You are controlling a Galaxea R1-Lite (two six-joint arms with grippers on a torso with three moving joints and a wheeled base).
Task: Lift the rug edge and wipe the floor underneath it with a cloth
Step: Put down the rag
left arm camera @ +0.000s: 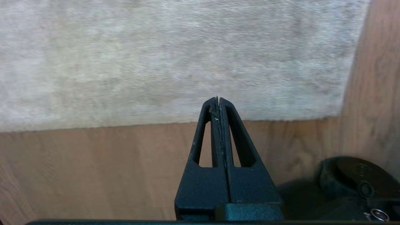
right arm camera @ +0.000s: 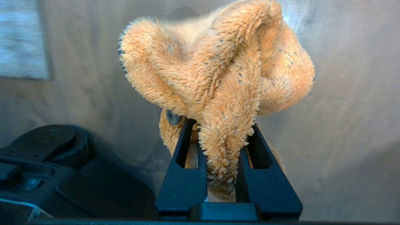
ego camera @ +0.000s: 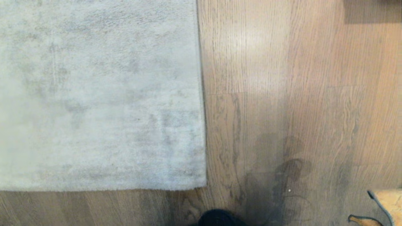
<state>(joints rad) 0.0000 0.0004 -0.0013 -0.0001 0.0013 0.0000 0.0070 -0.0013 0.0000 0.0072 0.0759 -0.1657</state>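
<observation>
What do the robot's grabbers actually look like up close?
Both are matt black. The left gripper has two long fingers that taper to a narrow tip, each with a slim cut-out window, rising from a blocky black base. The right gripper is built the same way: flat, wedge-shaped black fingers with the same slots. No cables or markings show on either.

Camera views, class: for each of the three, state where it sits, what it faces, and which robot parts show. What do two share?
Head: looks down on rug and floor; base edge shows.
Left wrist: behind shut left claw, facing the rug edge.
Right wrist: behind right claw gripping cloth.
Head and left wrist share the rug's corner.
</observation>
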